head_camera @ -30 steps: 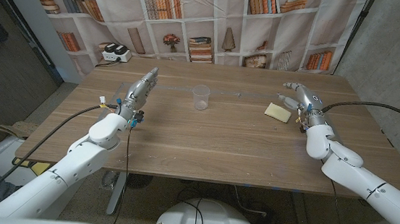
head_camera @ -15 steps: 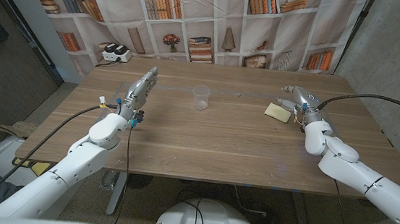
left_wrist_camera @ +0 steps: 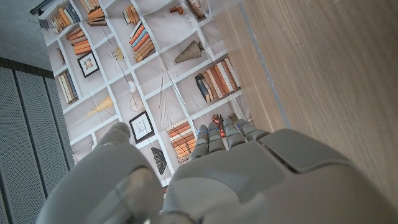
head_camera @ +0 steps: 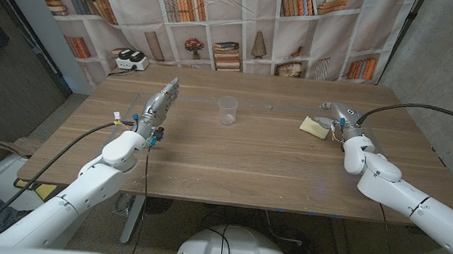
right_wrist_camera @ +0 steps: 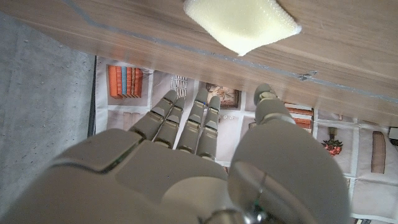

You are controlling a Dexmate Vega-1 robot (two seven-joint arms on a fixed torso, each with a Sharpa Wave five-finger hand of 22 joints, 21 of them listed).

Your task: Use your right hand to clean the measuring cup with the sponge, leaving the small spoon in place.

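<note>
Beside sponge (head_camera: 314, 127), right hand (head_camera: 340, 118) has edged closer, empty.

Left hand (left_wrist_camera: 249, 180) fingers (left_wrist_camera: 217, 134) extended over table (left_wrist_camera: 323, 74)

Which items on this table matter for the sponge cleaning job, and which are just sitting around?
Part of the job:
- measuring cup, clear, mid-table
- sponge, pale yellow, lying just beside the right hand, not yet held
- small spoon: cannot make it out

Lying about:
- white device at the far left table corner
- left hand, holding nothing, fingers extended
</note>
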